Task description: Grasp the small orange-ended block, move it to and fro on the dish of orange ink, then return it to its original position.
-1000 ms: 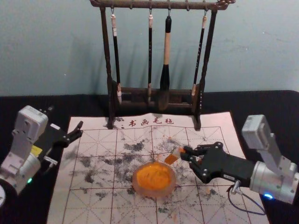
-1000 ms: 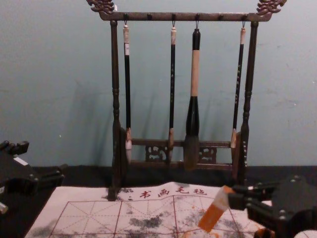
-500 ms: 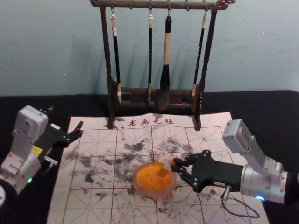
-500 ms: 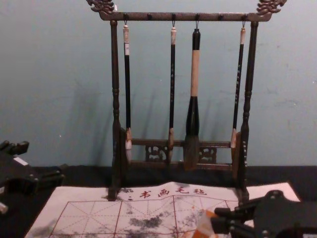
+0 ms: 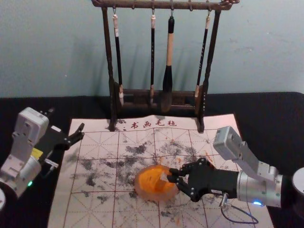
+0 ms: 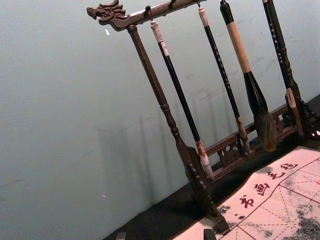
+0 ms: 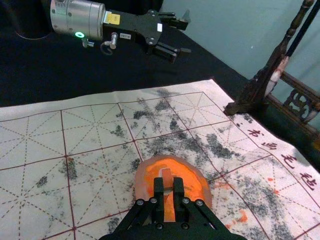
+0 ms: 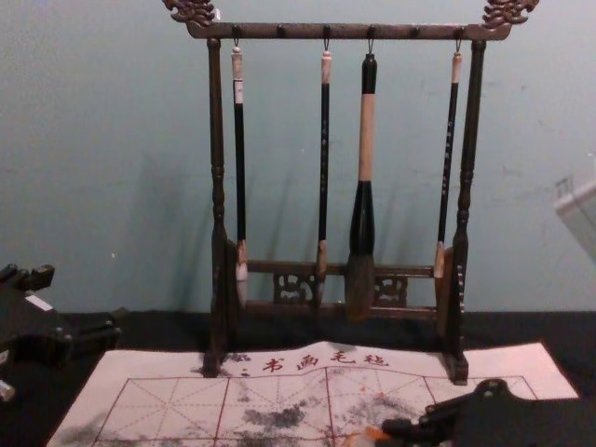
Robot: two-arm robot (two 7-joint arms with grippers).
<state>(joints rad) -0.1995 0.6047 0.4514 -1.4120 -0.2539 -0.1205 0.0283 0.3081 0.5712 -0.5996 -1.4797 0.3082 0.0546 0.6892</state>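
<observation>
My right gripper (image 5: 172,175) is over the right side of the round dish (image 5: 142,190) of orange ink, shut on the small block (image 5: 164,177). The block's orange end points down at the ink; whether it touches is hard to tell. From the right wrist, the gripper (image 7: 168,185) has the block (image 7: 166,173) between its fingertips, above the dish (image 7: 142,188). My left gripper (image 5: 66,119) is parked open at the sheet's far left corner, and its fingertips (image 6: 121,236) edge into the left wrist view, far apart, holding nothing.
A dark wooden rack (image 5: 113,97) with several hanging brushes stands behind the dish at the back. The gridded sheet (image 5: 95,209), blotted with black and some orange marks, lies under the dish on a black cloth (image 5: 280,123).
My right gripper has moved left and down with the block, from right of the dish to over the ink. The left arm has stayed still.
</observation>
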